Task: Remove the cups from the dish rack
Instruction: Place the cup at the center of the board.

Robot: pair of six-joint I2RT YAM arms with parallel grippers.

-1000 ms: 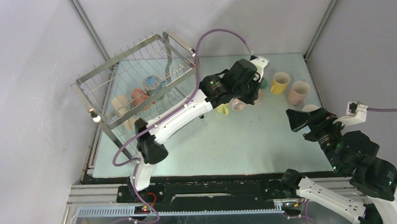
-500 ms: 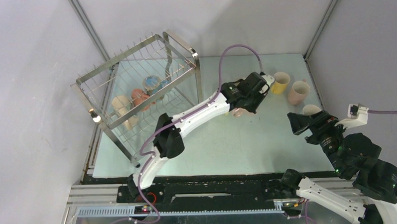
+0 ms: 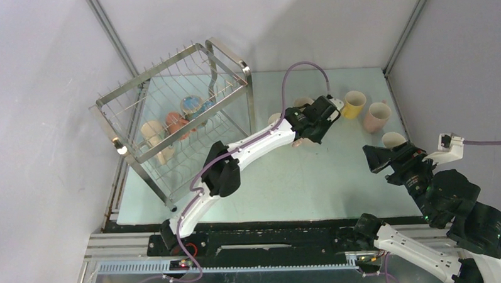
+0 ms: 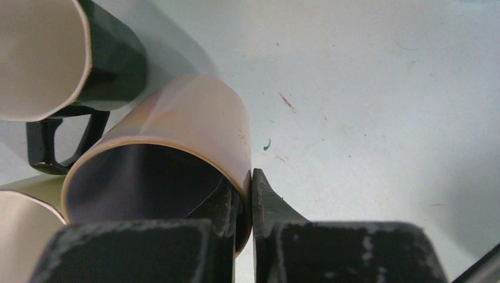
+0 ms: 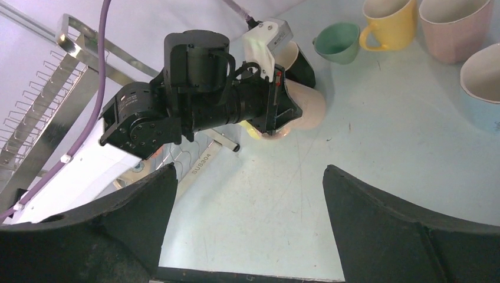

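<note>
The left hand, clamped on the beige cup, has carried it well right of the dish rack; release seems next.

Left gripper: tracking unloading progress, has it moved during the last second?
Yes. The left gripper, pinching the beige cup, moved down toward the table, right of the dish rack, near the yellow cup.
</note>
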